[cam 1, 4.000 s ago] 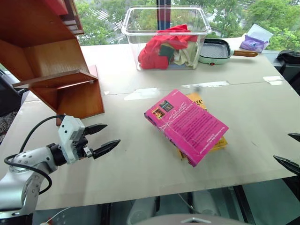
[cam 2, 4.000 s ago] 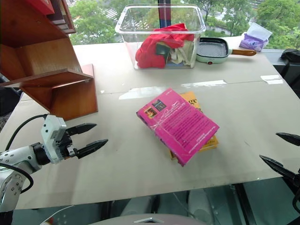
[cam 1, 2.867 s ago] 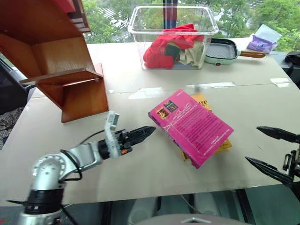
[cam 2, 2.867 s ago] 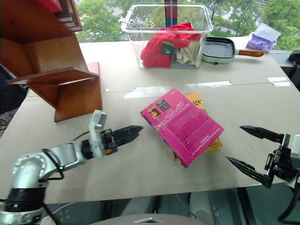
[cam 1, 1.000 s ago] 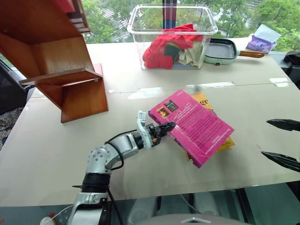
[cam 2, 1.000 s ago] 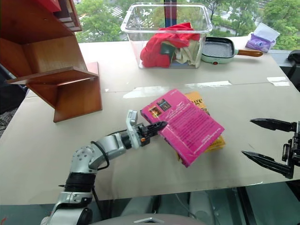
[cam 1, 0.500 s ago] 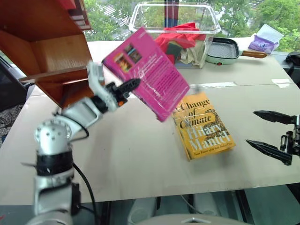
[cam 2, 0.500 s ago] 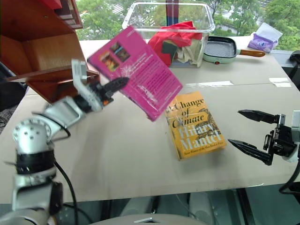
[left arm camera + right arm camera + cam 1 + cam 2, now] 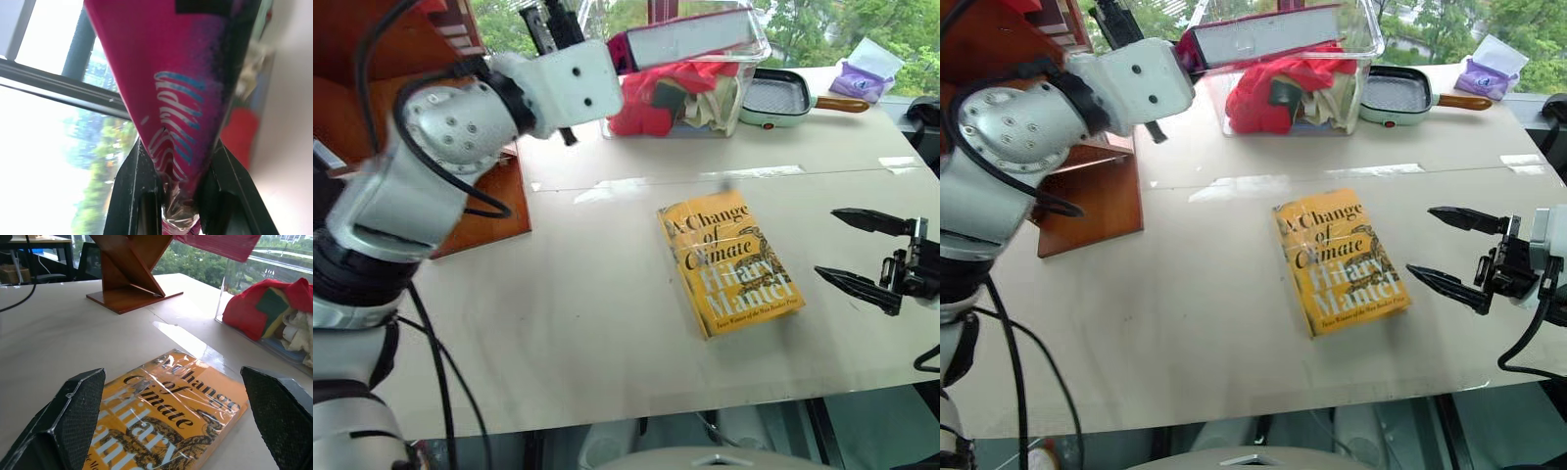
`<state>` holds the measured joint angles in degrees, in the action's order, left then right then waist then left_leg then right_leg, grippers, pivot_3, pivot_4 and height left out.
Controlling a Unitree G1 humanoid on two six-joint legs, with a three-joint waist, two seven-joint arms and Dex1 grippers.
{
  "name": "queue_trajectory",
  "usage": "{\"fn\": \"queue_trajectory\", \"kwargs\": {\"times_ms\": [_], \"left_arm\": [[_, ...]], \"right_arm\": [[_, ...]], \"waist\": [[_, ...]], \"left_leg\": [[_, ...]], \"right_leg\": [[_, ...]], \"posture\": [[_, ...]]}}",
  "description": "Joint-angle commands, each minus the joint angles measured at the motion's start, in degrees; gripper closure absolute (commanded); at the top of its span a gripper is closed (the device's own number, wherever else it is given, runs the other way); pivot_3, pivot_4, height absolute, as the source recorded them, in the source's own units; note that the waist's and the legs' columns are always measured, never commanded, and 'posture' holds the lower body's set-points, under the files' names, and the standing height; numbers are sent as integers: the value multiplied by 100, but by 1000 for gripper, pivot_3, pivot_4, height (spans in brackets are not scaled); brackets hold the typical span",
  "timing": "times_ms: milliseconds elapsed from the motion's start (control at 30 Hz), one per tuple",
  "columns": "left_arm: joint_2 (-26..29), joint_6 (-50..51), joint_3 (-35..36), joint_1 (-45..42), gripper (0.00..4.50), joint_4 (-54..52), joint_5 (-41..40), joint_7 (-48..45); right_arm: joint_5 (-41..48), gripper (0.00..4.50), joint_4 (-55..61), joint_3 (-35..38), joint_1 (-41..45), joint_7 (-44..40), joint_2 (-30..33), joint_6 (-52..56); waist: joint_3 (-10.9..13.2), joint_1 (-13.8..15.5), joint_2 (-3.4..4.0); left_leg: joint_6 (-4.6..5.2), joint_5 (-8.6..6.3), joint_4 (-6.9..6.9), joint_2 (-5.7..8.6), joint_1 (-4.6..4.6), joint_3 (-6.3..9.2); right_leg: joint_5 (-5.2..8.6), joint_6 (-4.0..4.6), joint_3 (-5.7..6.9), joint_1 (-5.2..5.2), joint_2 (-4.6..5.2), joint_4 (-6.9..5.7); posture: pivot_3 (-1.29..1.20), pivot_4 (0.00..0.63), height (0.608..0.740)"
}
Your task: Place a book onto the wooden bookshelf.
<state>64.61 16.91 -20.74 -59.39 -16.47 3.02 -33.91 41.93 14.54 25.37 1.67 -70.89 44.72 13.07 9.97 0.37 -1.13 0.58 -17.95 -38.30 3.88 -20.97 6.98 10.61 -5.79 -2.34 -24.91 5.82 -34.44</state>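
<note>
Hidden: we see the wooden bookshelf (image 9: 1087,196) only in part, since the raised left arm covers most of it and the frame cuts off its upper boards; from our head views the pink book (image 9: 690,34) shows mainly its page edge, so we cannot read its cover there.
Changed: earlier the pink book lay on the yellow book (image 9: 732,262); now we see it lifted off, high above the table (image 9: 558,323), and the yellow cover with its title lies fully bare. The left arm has swung up towards the bookshelf; the right arm has edged in towards the yellow book.
Right gripper (image 9: 852,251): nearest to us, just right of the yellow book, fingers spread wide apart, holding and touching nothing.
Yellow book: flat on the table, its wrapping glossy.
Left gripper (image 9: 175,196): beyond and left of the yellow book, clamped tight on one edge of the pink book, a finger (image 9: 139,191) pressed to each side.
Pink book: held in the air above the front rim of the clear bin (image 9: 1351,59), right of the bookshelf, not on any shelf.
Clear bin: beyond the yellow book, holding red cloth (image 9: 641,98).
Pan (image 9: 781,98): right of the bin.
</note>
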Motion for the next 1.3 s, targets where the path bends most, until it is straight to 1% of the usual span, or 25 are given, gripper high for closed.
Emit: {"fn": "queue_trajectory", "kwargs": {"times_ms": [33, 133, 200, 267, 300, 367, 433, 567, 700, 767, 867, 900, 1000, 1133, 1233, 1267, 1300], "left_arm": [[299, -35, 367, -543, 4178, 110, 462, -851], [713, 389, 357, -707, 4178, 351, 719, -1745], [1037, 718, 405, -698, 4178, 375, 752, -2362], [1360, 885, 405, -878, 4178, 443, 946, -2963], [1460, 871, 407, -940, 4178, 476, 1076, -3151], [1522, 1149, 390, -1093, 4178, 538, 1321, -3458], [1648, 1297, 399, -1042, 4178, 522, 1504, -3745], [2062, 2197, 418, -501, 4178, 103, 1839, -4381], [2256, 2823, 505, -99, 4178, -174, 2133, -4667], [2338, 2975, 543, 141, 4178, -295, 2277, -4692], [2280, 3181, 484, 343, 4178, -253, 2654, -4576], [2201, 3216, 430, 454, 4178, -153, 2843, -4403], [1752, 3400, 222, 512, 4178, 199, 3359, -3980], [1409, 3340, 160, 521, 4178, 521, 3676, -3911], [1161, 3340, 176, 564, 4178, 727, 3841, -3835], [1125, 3367, 206, 600, 3686, 704, 3872, -3871], [1103, 3378, 236, 623, 3089, 665, 3900, -3916]], "right_arm": [[-69, 0, -143, -36, 259, -33, -32, -278], [-158, 0, -366, -170, 559, -73, -72, -466], [-156, 0, -507, -210, 787, -144, -61, -564], [-173, 0, -745, -223, 1105, -234, -12, -688], [-193, 0, -842, -233, 1223, -265, -1, -741], [-243, 0, -1055, -269, 1437, -335, 1, -847], [-315, 0, -1234, -323, 1588, -418, -7, -957], [-382, 0, -1448, -389, 1759, -572, -5, -1148], [-236, 0, -1366, -335, 1869, -592, 10, -1128], [-113, 0, -1280, -299, 1935, -591, 30, -1057], [-49, 0, -1240, -312, 1995, -565, 54, -1001], [-32, 0, -1241, -323, 2012, -556, 53, -974], [-22, 0, -1263, -353, 2018, -570, 60, -908], [0, 0, -1267, -312, 2035, -587, 107, -851], [-1, 0, -1248, -288, 2010, -566, 130, -816], [3, 0, -1226, -284, 1983, -548, 135, -794], [7, 0, -1208, -280, 1960, -540, 139, -778]], "waist": [[2, 13, -2], [7, -6, -4], [9, -70, 0], [17, -151, 2], [20, -175, 0], [24, -210, -8], [24, -214, -9], [25, -273, -7], [26, -279, -7], [26, -283, -7], [26, -286, -7], [26, -285, -7], [25, -276, -5], [15, -281, 11], [10, -289, 21], [10, -292, 21], [11, -294, 21]], "left_leg": [[0, 0, -1, 0, -5, 1], [1, 0, -3, 1, -1, 1], [2, -1, -2, 0, 11, -1], [2, 0, -4, -2, 12, -1], [2, 0, -8, -3, 15, -4], [3, 0, -12, -5, 16, -2], [3, 0, -14, -4, 15, 1], [3, 0, -11, -4, 13, 0], [3, 0, -10, -6, 12, 1], [3, 0, -12, -6, 15, 2], [3, 0, -13, -8, 20, 1], [3, 0, -13, -8, 19, 2], [3, 0, -14, -7, 20, 2], [0, 2, -15, -7, 32, 1], [3, 1, -14, -8, 59, -15], [8, -2, -12, -10, 77, -17], [10, -3, -12, -13, 92, -21]], "right_leg": [[0, 0, 2, -1, 0, 1], [-1, -2, 5, -1, -1, -12], [0, -2, 3, 1, -1, -30], [0, -2, 3, 1, -3, -40], [0, -2, 1, 1, -4, -42], [0, -2, 2, 3, -7, -46], [0, -2, 2, 7, -7, -46], [0, -2, 2, 3, -7, -45], [1, -2, 2, 1, -8, -47], [1, -2, 1, 2, -9, -52], [1, -1, -1, 2, -11, -56], [1, -1, 0, 2, -11, -56], [0, -1, 0, 3, -11, -57], [1, 1, -3, 3, -11, -83], [3, 3, -21, 5, -13, -118], [4, 4, -25, 17, -17, -128], [5, 3, -30, 28, -21, -134]], "posture": [[0, 150, 740], [0, 150, 740], [0, 150, 740], [0, 150, 740], [0, 150, 740], [0, 150, 740], [0, 150, 740], [0, 150, 740], [0, 150, 740], [0, 150, 740], [0, 150, 740], [0, 150, 740], [0, 150, 740], [0, 150, 740], [0, 150, 740], [0, 150, 740], [0, 150, 740]]}}
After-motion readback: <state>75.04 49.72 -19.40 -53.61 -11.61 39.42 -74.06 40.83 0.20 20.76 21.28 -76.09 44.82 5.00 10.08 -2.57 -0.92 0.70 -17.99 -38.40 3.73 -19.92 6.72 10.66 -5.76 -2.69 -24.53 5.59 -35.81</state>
